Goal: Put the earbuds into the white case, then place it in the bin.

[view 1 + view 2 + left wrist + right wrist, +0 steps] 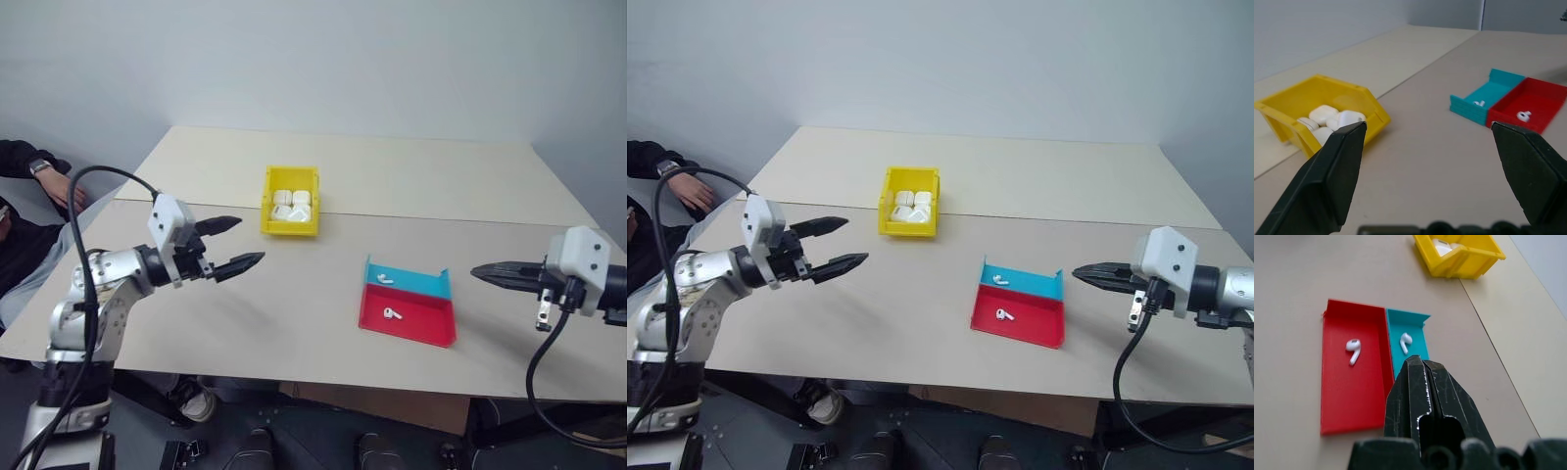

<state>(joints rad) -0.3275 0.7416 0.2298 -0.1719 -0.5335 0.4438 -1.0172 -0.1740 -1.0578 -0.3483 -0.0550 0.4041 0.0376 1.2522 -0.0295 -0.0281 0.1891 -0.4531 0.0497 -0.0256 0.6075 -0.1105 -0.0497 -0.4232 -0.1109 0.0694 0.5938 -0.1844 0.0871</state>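
Pale grey walls stood behind a wide beige bench [392,176] made of two panels joined by a thin seam. No brand, label or writing could be read on anything.

On the robot's left, the left hand [233,245] hovered above the bench with its two black fingers [1327,181] spread wide and nothing between them. Ahead of its tips and a little to the robot's right sat the small bright yellow plastic open-top bin [291,227], near but apart from the hand, at the seam. Inside it lay several glossy white rounded earbud cases [290,204], bunched together and touching one another.

Farther to the robot's right, between the two hands, lay a flat tray of red and blue plastic [431,328], its blue compartment on the far side and its red one nearer the robot. One tiny glossy white earbud [1406,341] with a short stem lay in the blue compartment, and a second earbud [1353,350] lay in the red one, apart from each other and loose on the tray floor.

The right hand [478,273] hung at the robot's right with its black fingers pressed fully together, gripping nothing, its tips pointing across toward the tray. The tray sat just beyond those tips, near but not touched; the yellow bin was well apart from this hand.

At the far left edge of the bench a person's hand [65,186] with a dark sleeve rested.
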